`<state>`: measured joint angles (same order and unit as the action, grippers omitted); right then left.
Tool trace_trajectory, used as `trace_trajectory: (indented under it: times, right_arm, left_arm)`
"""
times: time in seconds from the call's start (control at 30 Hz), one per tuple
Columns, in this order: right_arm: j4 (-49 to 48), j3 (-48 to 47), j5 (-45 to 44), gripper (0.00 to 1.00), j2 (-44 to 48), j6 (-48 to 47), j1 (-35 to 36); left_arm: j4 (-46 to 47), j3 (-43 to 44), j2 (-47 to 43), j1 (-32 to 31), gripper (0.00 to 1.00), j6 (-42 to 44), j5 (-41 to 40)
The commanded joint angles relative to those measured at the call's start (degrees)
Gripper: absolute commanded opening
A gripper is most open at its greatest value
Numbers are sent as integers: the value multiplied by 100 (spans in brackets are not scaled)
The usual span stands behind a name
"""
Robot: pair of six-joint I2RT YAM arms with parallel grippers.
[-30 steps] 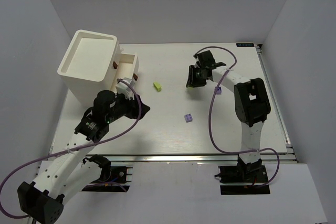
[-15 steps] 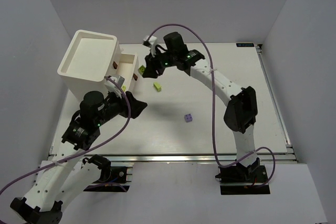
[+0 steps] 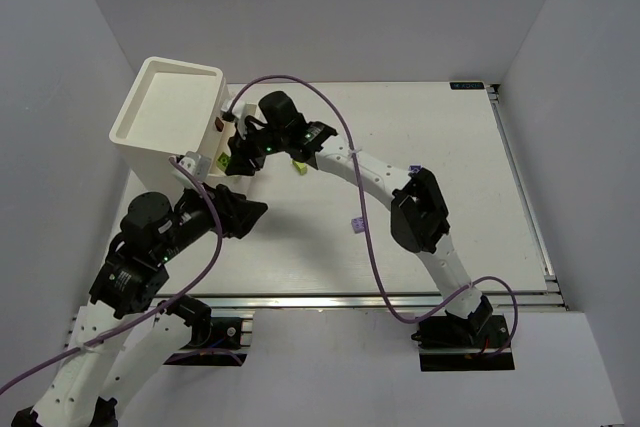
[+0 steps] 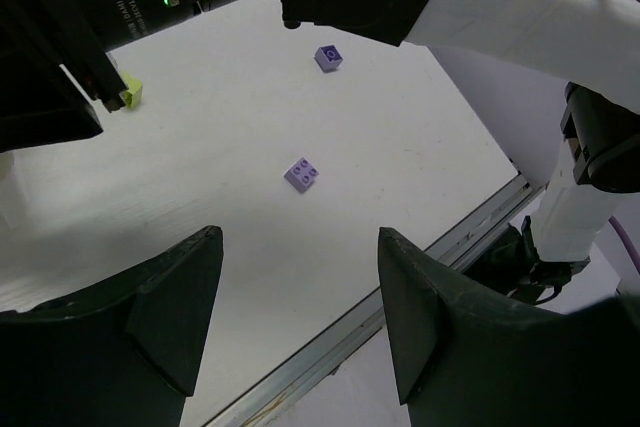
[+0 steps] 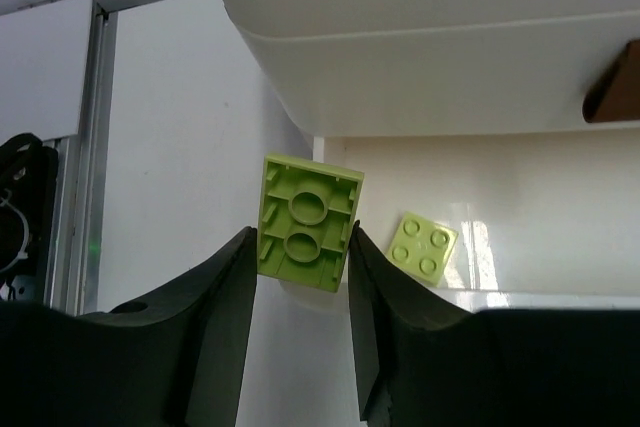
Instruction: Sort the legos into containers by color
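My right gripper (image 5: 300,243) is shut on a yellow-green lego (image 5: 307,237), underside toward the camera, held just above the open cream-white drawer (image 5: 540,197). A second yellow-green lego (image 5: 423,244) lies in that drawer. In the top view the right gripper (image 3: 232,155) is at the front of the tall cream-white box (image 3: 140,139). My left gripper (image 3: 256,211) is open and empty above the table (image 4: 297,247). On the table lie a yellow-green lego (image 3: 298,164) and two lavender legos (image 4: 302,174) (image 4: 328,57). No dark green lego shows.
A brown knob (image 5: 615,97) sits on a closed drawer above the open one. The right arm (image 3: 360,162) stretches across the table's middle. The metal rail of the table's near edge (image 4: 420,267) shows in my left wrist view. White walls close in the workspace.
My right arm swung left from the middle of the table to the open drawer, carrying the yellow-green lego. My left arm rose a little.
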<state>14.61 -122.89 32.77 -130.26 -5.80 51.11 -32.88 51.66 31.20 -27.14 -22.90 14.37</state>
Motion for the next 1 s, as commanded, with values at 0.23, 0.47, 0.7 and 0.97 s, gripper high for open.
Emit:
trace_trajectory:
  times: [0.23,0.47,0.7,0.97]
  right_arm:
    - [-907,-183,-570,27,-184,220,110]
    - [-960,-130,-711,36,-211,238,118]
    - [-943,-68,-816,52,-211,185,110]
    - [-873,-33,-808,61,-176,176,92]
  left_arm:
    - [-342,46,-176,33,73,-101,31]
    - [-368,46,-264,33,73,-180,22]
    - [-421,-7,-308,33,73,-250,13]
    - [-368,-112,-308,33,74,-365,13]
